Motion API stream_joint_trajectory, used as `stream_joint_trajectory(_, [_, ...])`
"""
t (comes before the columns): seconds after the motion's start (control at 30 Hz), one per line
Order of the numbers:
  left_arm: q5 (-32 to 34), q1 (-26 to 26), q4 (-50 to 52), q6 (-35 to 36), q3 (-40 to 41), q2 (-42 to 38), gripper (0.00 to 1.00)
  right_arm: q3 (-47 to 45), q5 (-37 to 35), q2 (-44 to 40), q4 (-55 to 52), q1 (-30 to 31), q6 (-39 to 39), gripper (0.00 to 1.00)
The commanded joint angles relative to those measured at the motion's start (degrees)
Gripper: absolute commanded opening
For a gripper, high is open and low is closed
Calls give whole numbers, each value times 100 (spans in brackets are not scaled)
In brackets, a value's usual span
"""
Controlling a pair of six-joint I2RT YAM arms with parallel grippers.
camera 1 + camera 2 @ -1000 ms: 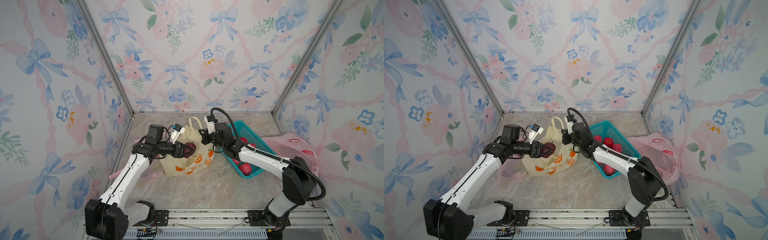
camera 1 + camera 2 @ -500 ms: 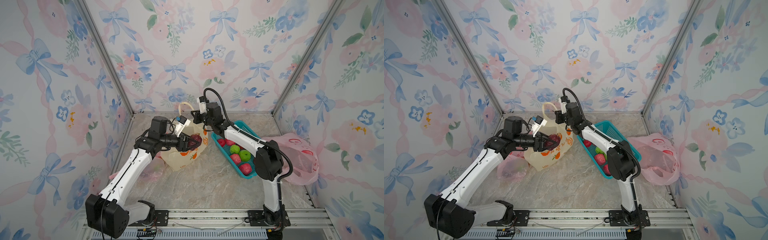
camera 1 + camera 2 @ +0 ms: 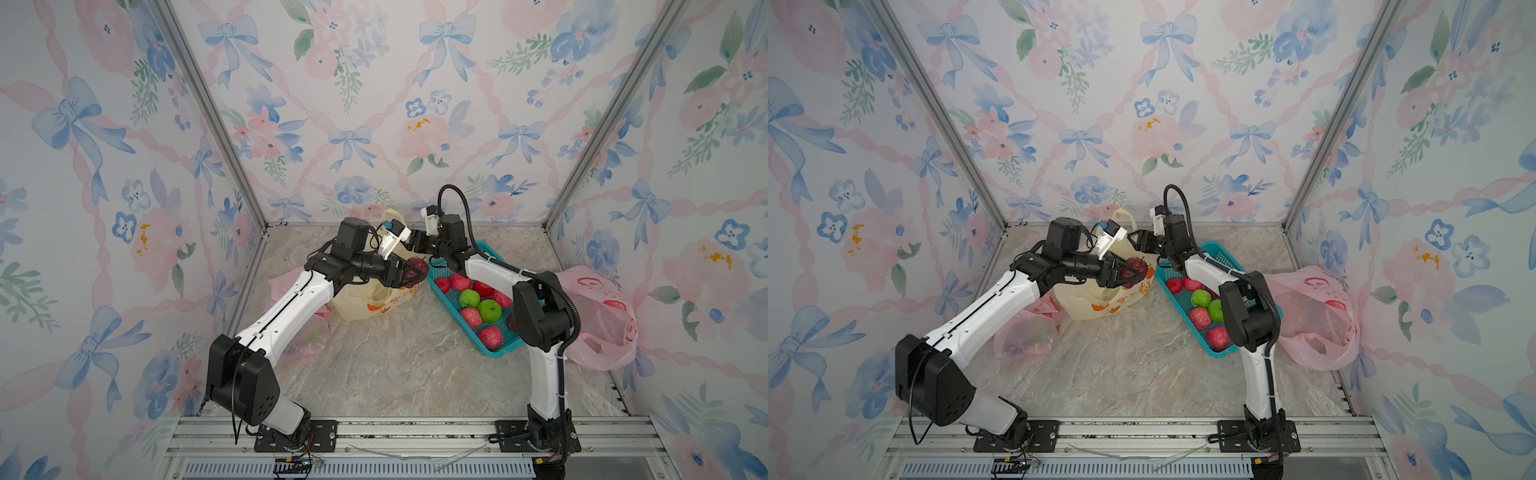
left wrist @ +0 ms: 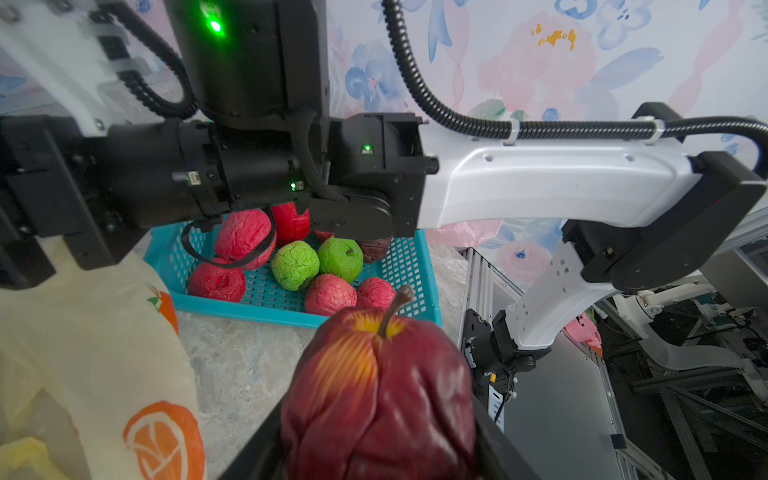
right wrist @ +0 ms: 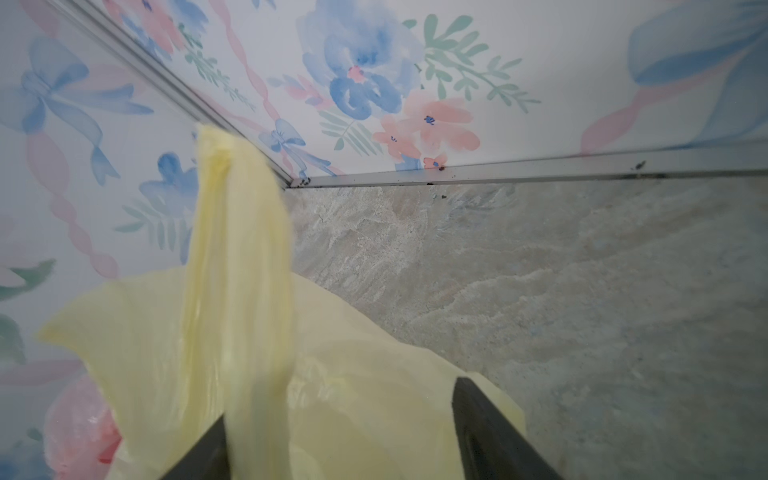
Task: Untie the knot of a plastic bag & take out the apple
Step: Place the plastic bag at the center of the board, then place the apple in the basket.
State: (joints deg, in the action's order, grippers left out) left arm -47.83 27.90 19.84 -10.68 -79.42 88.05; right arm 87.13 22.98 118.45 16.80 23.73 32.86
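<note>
Plainly, the apple (image 3: 417, 268) is out of the yellow bag (image 3: 361, 301). Our left end effector (image 3: 1121, 275) is clamped on it from both sides and holds it in the air, just beside the corner of the teal basket (image 3: 496, 354) that faces the bag. We judge it is carried this high to clear the basket's rim. The basket already holds red and green fruit, so it looks like the place to set the apple down.

Our right end effector (image 5: 340, 399) has its jaws apart and grips nothing. The bag's handle (image 5: 237, 249) rises as a loose strip beside one of its fingers, and the bag slumps on the tabletop (image 3: 395, 365). We read the spread jaws as leaving the bag free, so it cannot trail after the apple.

Room is tight here. The right arm reaches over the basket's far end, near the apple, so we think the clearer way in is over the rim facing the bag. The tabletop in front is bare. A pink bag (image 3: 598, 316) lies beyond the basket, and a second pink bag (image 3: 1025, 336) lies under our left arm.
</note>
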Motion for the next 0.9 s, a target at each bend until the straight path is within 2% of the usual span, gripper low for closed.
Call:
stream_joint_trajectory(0.0, [212, 317, -140, 90, -471, 398, 56, -863, 388, -1325, 1825, -476, 1045, 73])
stream_joint_trajectory(0.1, [525, 663, -142, 126, -924, 982, 56, -1618, 106, -2311, 1605, -751, 860, 74])
stream_joint_trajectory(0.17, [707, 901, -138, 189, -1252, 1410, 56, -1778, -344, -3105, 615, -771, 133, 75])
stream_joint_trajectory(0.27, [1075, 1296, -115, 342, -1765, 2101, 55, -1638, -1677, -3970, -1392, -680, -1081, 77])
stream_joint_trajectory(0.4, [1483, 1700, 445, 517, -2710, 3195, 53, -1729, -2418, -4770, -2500, -762, -1731, 78])
stream_joint_trajectory(0.53, [2301, 1932, 979, 470, -3468, 3997, 54, -2131, -2457, -5384, -2692, -782, -1805, 79])
stream_joint_trajectory(0.7, [3306, 2007, 1023, 329, -3678, 4305, 56, -2541, -2395, -5835, -2747, -769, -1697, 80])
stream_joint_trajectory(0.87, [3522, 2111, 1028, 382, -3889, 4623, 60, -2770, -2321, -5998, -2853, -738, -1660, 80])
